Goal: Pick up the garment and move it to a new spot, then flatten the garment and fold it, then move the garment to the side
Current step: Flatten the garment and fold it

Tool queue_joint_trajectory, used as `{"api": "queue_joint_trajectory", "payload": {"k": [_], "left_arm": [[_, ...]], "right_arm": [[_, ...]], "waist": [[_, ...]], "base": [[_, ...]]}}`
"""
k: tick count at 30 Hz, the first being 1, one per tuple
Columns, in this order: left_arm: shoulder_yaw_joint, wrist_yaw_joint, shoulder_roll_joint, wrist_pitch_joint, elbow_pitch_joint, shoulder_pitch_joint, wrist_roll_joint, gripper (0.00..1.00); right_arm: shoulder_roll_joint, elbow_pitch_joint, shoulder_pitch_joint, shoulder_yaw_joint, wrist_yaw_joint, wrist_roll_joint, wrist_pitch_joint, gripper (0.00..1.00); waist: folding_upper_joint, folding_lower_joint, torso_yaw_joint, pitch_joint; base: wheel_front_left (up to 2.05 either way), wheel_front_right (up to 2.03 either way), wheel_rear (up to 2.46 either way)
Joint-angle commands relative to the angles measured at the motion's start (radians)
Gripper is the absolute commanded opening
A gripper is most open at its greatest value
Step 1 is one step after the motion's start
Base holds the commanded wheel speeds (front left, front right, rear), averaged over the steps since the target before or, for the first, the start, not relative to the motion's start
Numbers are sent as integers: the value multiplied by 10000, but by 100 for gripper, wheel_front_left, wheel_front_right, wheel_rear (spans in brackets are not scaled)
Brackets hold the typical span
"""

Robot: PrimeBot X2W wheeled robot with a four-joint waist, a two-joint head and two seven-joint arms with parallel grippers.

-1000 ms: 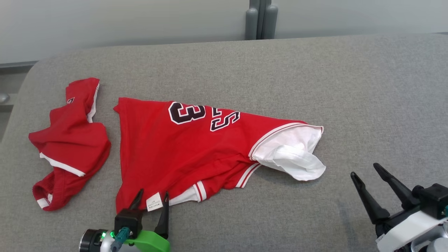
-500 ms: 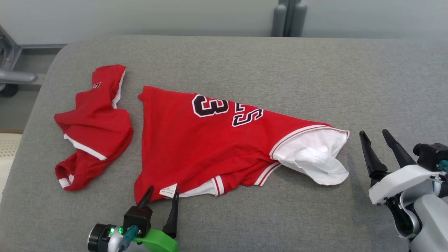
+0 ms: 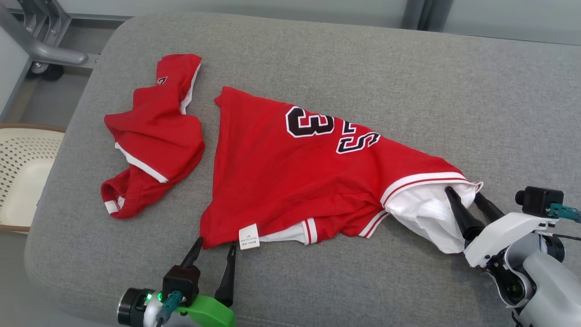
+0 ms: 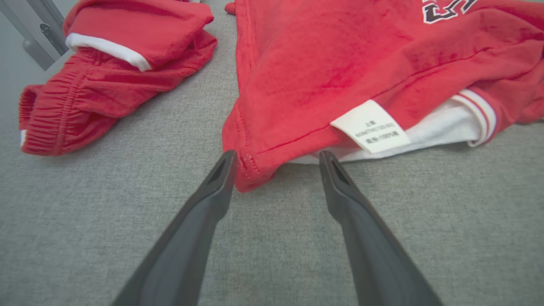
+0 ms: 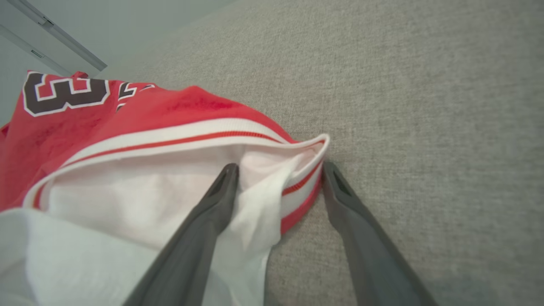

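The jersey (image 3: 290, 177) lies rumpled mid-cushion (image 3: 408, 68), number up, with shorts (image 3: 154, 136) beside it toward the left edge. The step in hand looks like the first pick-up. The left gripper (image 3: 216, 242), low at the near edge, straddles the jersey's near corner with fingers wide. The right gripper (image 3: 463, 192), angled in from the right and equally wide, straddles the striped rim. The next move calls for the right one to close and pull the rim while the left stays open.

Bright even light, soft shadows, wrist cams wide-angle warped, sharp
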Motion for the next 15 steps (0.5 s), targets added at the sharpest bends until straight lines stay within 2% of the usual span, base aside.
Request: {"api": "queue_joint_trajectory", "payload": {"k": [1,2,3,6,10,14,15], "left_arm": [[-22,90,19,8,-36,-163,-71,100],[-54,93,19,8,-50,-217,-87,100],[-94,96,19,8,-79,-280,-103,100],[-250,83,19,8,-165,-389,-208,100],[-562,118,19,9,-232,-604,-383,100],[-774,204,20,9,-207,-534,-574,100],[-787,217,20,9,-159,-466,-618,100]], "right_arm": [[-90,87,4,191,-19,160,-13,57],[-183,38,-108,315,-19,209,-95,17],[-287,-17,-262,415,-17,209,-204,0],[-868,-18,-1056,595,-17,-343,-714,0],[-1556,289,-2505,300,-17,-1878,-1102,0],[-1798,504,-3011,-346,-16,-3497,-1124,0],[-1700,889,-2822,-519,-17,-3536,-1123,28]], "waist": [[0,0,51,86],[0,0,66,121],[0,0,89,167],[0,0,225,334],[0,0,542,527],[0,0,836,495],[0,0,876,427]], "base": [[0,0,0],[0,0,0],[0,0,0],[0,0,0],[0,0,0],[0,0,0],[0,0,0]]}}
